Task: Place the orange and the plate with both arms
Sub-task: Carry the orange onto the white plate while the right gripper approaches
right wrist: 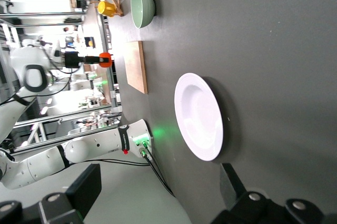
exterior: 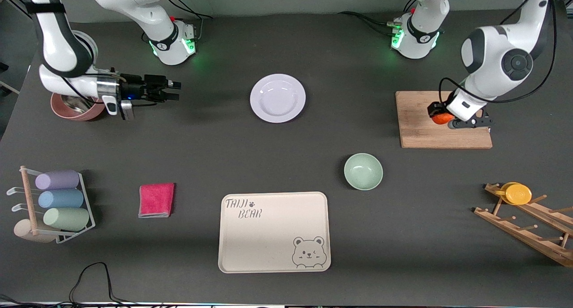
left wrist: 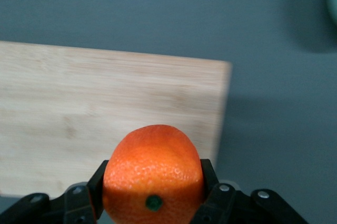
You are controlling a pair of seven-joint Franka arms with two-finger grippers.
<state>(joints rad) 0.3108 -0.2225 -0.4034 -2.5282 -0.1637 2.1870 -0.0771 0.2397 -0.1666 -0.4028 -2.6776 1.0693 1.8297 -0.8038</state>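
Orange gripped over the board, plate alone mid-counter.

The plate (exterior: pixel 277 97) sits on the counter (exterior: pixel 286 164), untouched. The right end effector (exterior: pixel 172 89) moves wide open above the counter at its own end. The left end effector (exterior: pixel 441 115) pinches the orange (exterior: pixel 442 118) above the wooden board (exterior: pixel 443 135).

Robotics lab: two white jointed robot arms (exterior: pixel 492 62) on dark grey table (exterior: pixel 286 156), green-lit bases (exterior: pixel 172 46), staged kitchenware, metal racking with equipment (right wrist: pixel 63 92) nearby.
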